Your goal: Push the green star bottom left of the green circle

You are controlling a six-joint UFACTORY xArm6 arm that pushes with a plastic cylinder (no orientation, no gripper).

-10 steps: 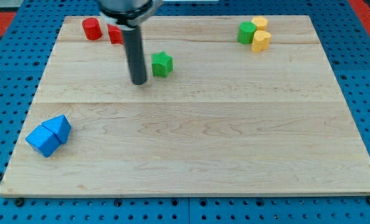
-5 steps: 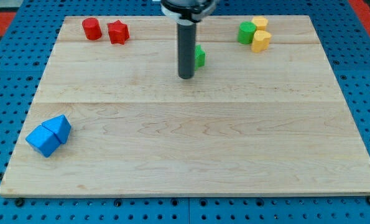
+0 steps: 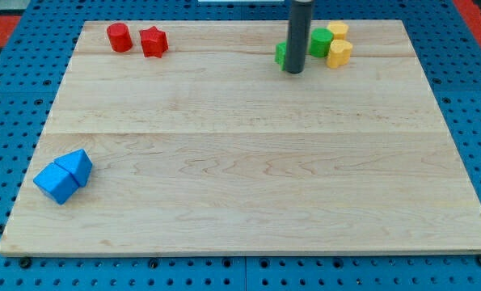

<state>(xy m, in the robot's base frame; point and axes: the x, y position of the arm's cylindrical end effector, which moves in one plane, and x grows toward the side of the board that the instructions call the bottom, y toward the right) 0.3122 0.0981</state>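
Green star [image 3: 281, 54] near view's top, mostly hidden behind my rod, only left sliver showing; sits just left of green circle [image 3: 320, 42], slightly lower

My tip [image 3: 294, 70] at star's lower right edge; no gripper here, rod holds nothing, contact with star cannot be confirmed

Risk: further push toward view's right drives star into green circle, which touches two yellow blocks [image 3: 339, 52], shifting reference itself

Risk: off-centre contact spins star off tip

Red cylinder [image 3: 119, 37], red star [image 3: 154, 41], blue blocks [image 3: 63, 176] well apart, no hazard

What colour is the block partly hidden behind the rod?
Green: the green star, seen in the only camera view, peeking out at the left of my tip.
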